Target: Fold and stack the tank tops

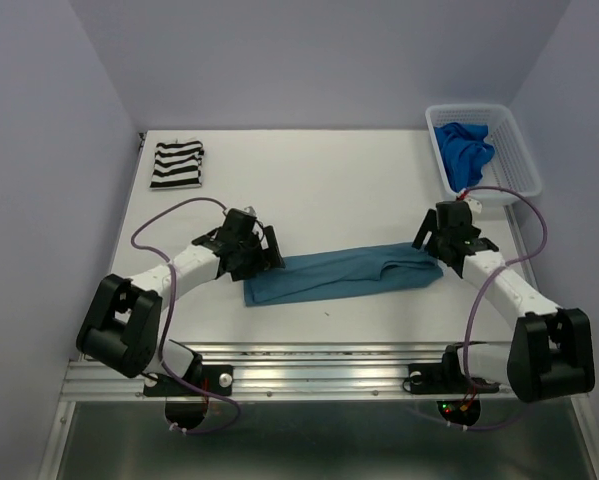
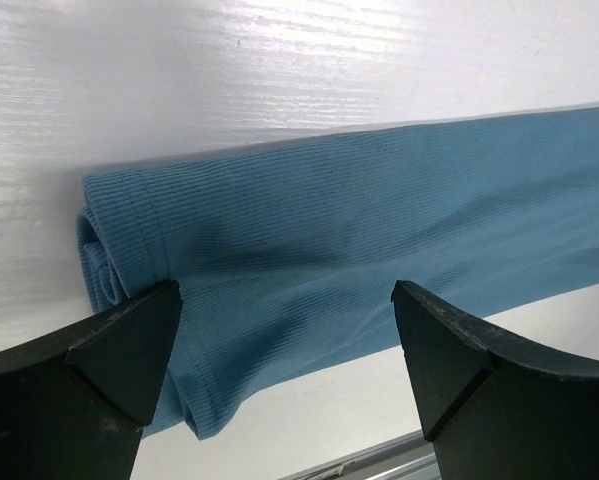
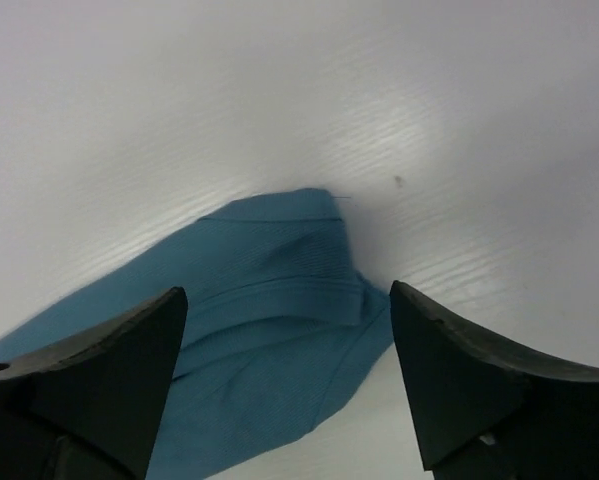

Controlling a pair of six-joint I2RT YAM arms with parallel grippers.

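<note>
A teal tank top [image 1: 344,272] lies folded into a long narrow strip across the middle of the table. My left gripper [image 1: 264,250] hovers open over its left end [image 2: 309,260], nothing between the fingers. Over the strip's right end [image 3: 269,330] my right gripper [image 1: 437,238] also stands open, holding nothing. A striped black-and-white tank top [image 1: 176,165] rests folded at the far left corner. The royal blue tank top [image 1: 464,150] is bunched inside the white basket [image 1: 514,150].
The white lattice basket stands at the far right corner, close behind my right arm. A metal rail [image 1: 319,365] runs along the table's near edge. Lavender walls [image 1: 319,60] enclose the table at the back and sides.
</note>
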